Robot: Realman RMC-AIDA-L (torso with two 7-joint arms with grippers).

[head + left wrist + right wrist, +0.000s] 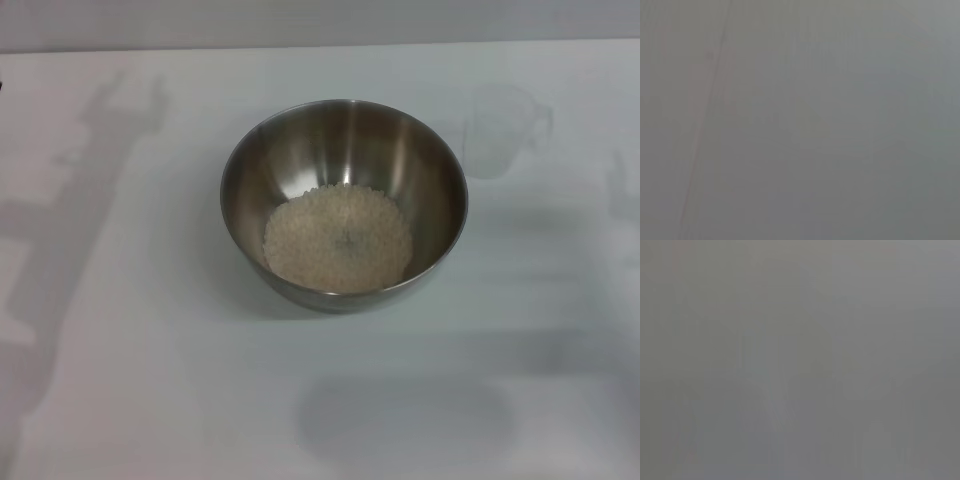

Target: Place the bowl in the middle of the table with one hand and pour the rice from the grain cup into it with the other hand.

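Observation:
The steel bowl [343, 205] stands upright in the middle of the white table [130, 380] in the head view. A mass of pale rice [338, 239] lies in its bottom. The clear grain cup [498, 131] stands upright on the table to the right of the bowl and a little farther back, handle to the right; it looks empty. Neither gripper shows in the head view; only arm shadows fall on the table at the left and right edges. Both wrist views show plain grey and none of these things.
The table's far edge [320, 45] runs across the top of the head view, with a grey wall behind it. A soft shadow lies on the table in front of the bowl.

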